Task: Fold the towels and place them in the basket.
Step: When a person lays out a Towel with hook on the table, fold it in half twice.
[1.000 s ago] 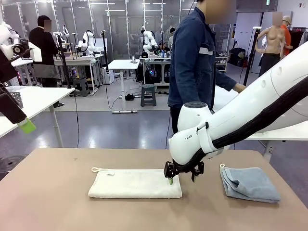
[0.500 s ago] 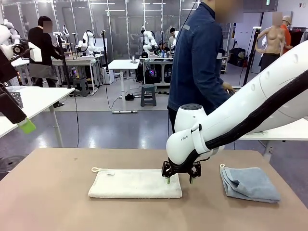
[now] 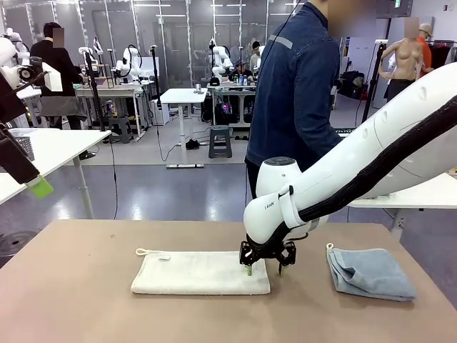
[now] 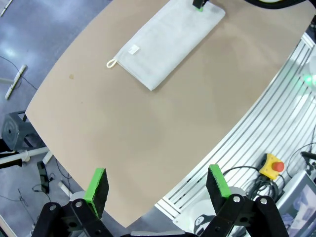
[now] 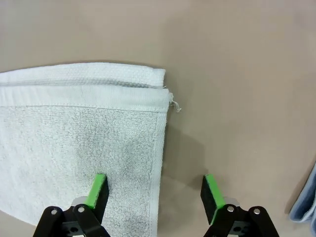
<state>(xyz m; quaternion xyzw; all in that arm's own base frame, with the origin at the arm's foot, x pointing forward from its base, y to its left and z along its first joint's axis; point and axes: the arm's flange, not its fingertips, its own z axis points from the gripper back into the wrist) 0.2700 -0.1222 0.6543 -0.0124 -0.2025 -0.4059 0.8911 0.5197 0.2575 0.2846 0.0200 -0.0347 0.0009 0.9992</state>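
A cream-white towel (image 3: 200,273) lies folded in a long strip on the tan table, its cord loop at the far left corner. My right gripper (image 3: 264,270) is down at the strip's right end, open. One finger (image 5: 98,190) rests on the cream towel (image 5: 79,143) and the other finger (image 5: 212,190) stands over bare table beyond its edge. The blue-grey towel (image 3: 370,273) lies folded at the right, its edge also in the right wrist view (image 5: 303,207). My left gripper (image 4: 158,190) hangs open high over the table's left side, holding nothing. The basket is partly in view.
A person in a dark blue jacket (image 3: 296,93) stands at the far side of the table (image 3: 86,300). The table's near edge and a red stop button (image 4: 273,165) show in the left wrist view. A grey meshed basket (image 3: 23,145) sits on the white side table at left.
My right gripper has shifted slightly left along the cream towel's end and its fingers have come closer together. The person has moved a little. The left arm is still.
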